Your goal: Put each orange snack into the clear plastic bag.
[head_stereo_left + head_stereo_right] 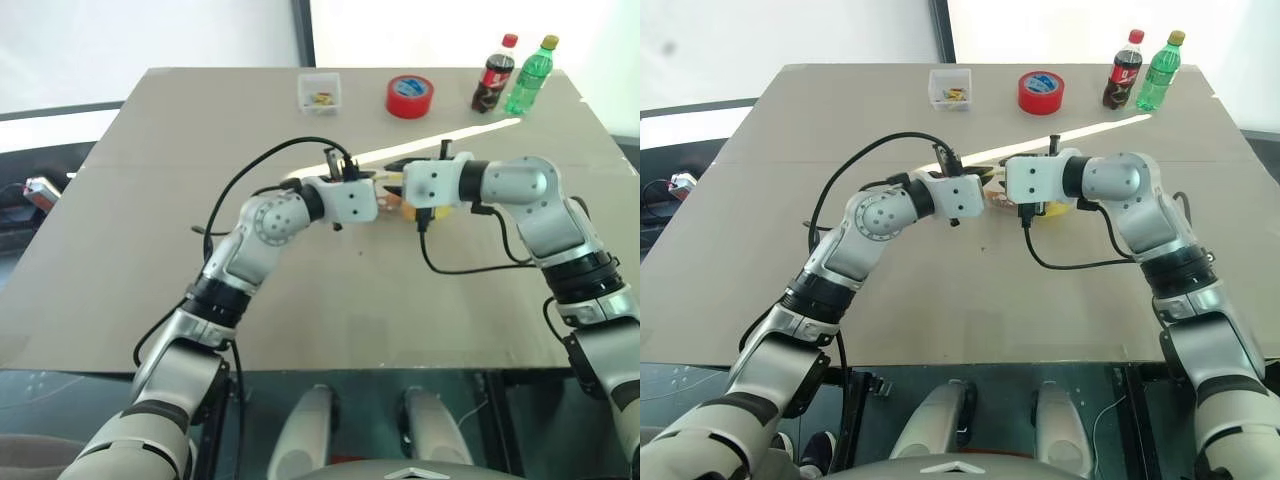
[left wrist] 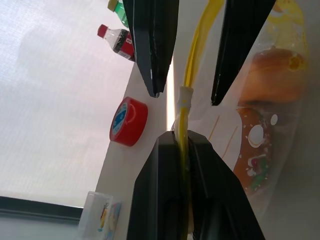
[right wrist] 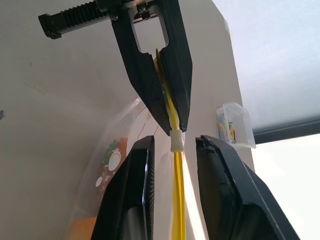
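Left hand (image 2: 183, 150): clamped on the yellow seal strip (image 2: 192, 60) of the clear plastic bag (image 2: 280, 165).
Right hand (image 3: 175, 145): fingers apart, straddling the strip's white slider (image 3: 175, 141), just right of the left hand.
Strip axis: runs left-right between both hands.
Orange snacks (image 2: 272, 75): inside the bag, mid-surface (image 1: 140, 260).

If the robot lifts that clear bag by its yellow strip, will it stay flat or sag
Probably sag: the clear plastic bag looks thin and soft. An orange snack inside should pull it down. The left gripper, shut on the yellow seal strip, seems to pinch only an edge.
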